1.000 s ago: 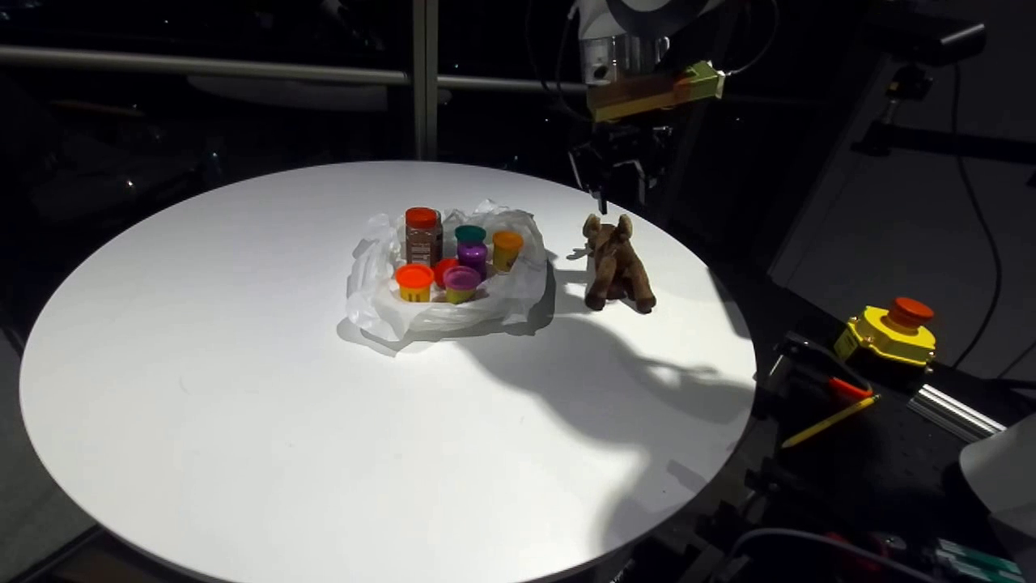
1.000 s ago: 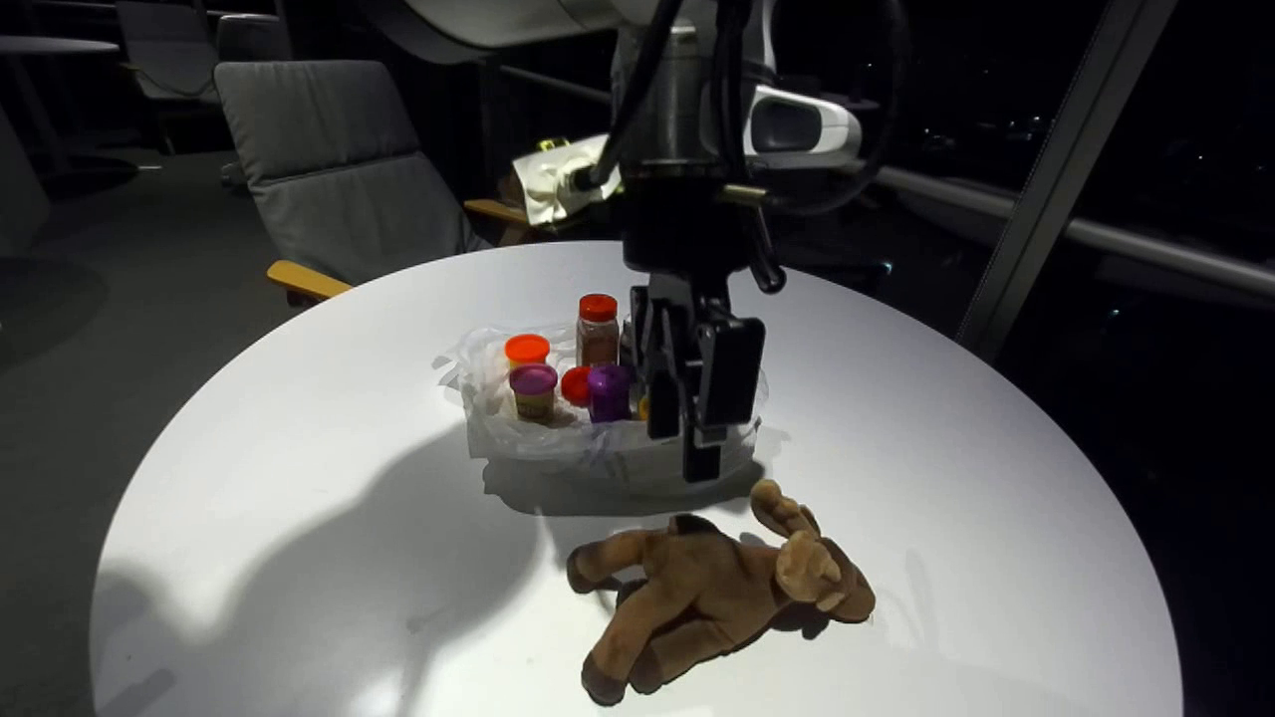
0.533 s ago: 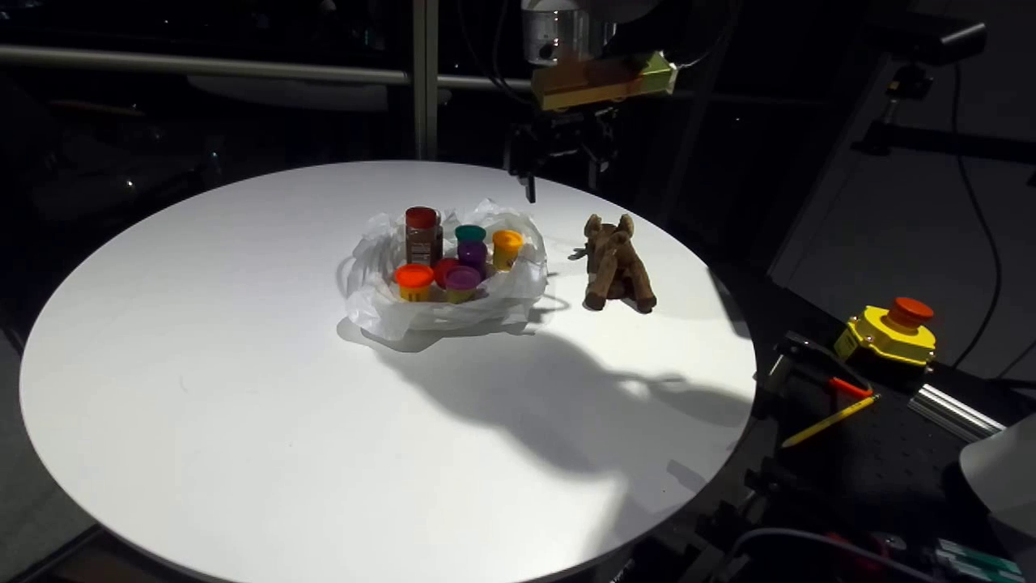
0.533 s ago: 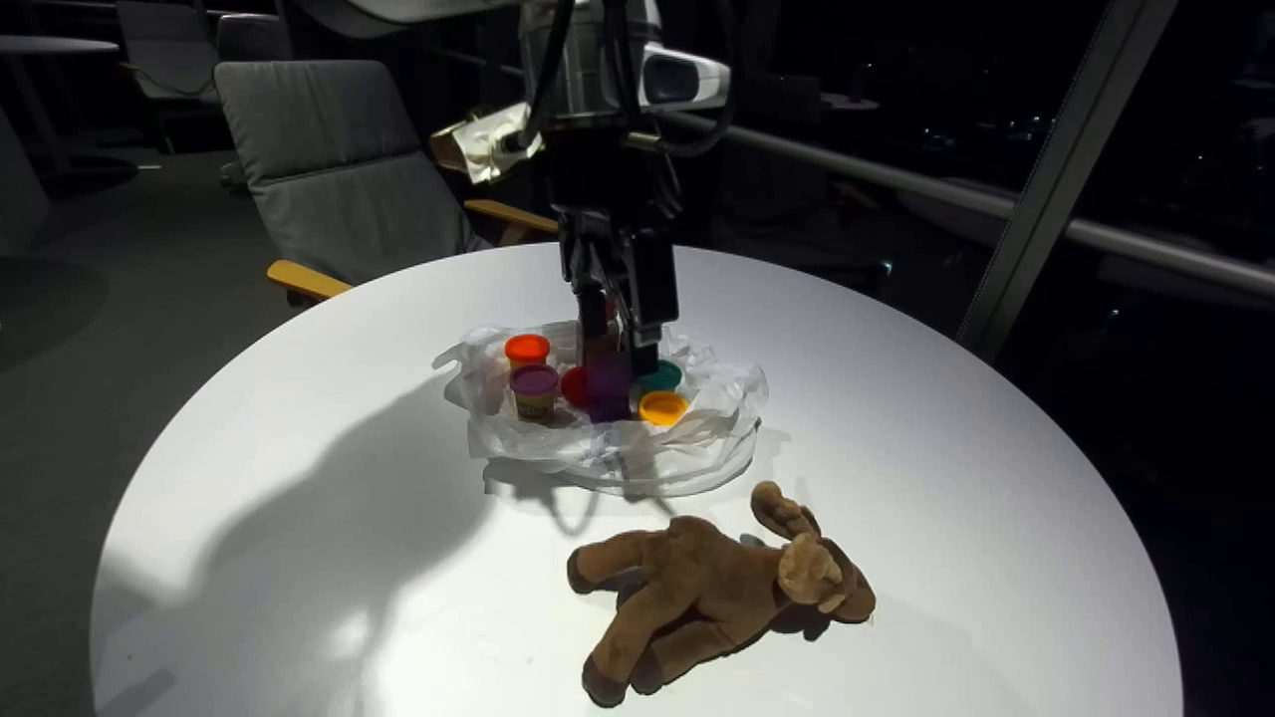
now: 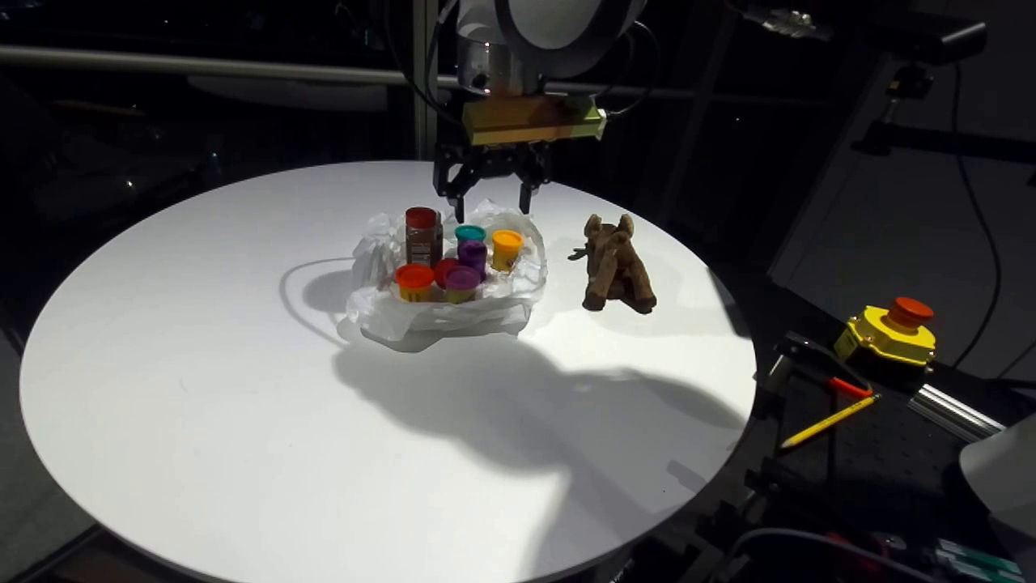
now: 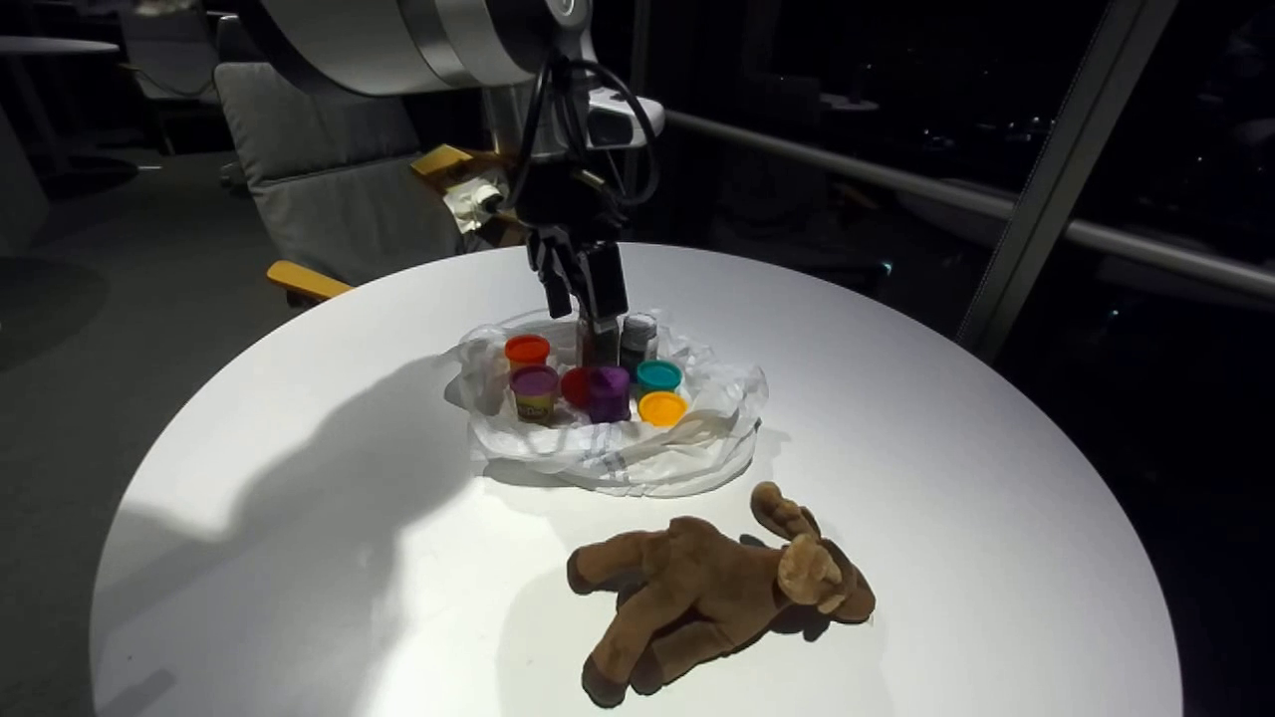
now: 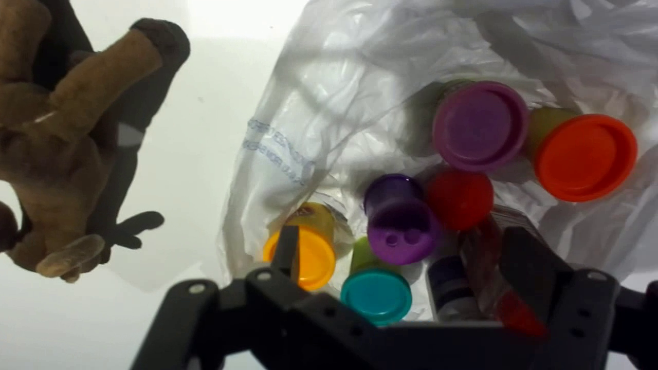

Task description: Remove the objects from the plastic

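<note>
Black two-fingered claw (image 5: 492,209) hangs wide, nothing held; small all-purple plastic cup (image 7: 403,223) sits below its gap, wrist view shows!

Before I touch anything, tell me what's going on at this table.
A robot arm is here to empty a wrinkled plastic bag. Its gripper stands open over the bag, holding nothing. The bag holds, among other things, a red-capped jar, an orange-lidded tub, a purple-lidded tub, a teal-lidded tub and a yellow-lidded tub. The brown plush animal lies outside the bag, on the white table.
</note>
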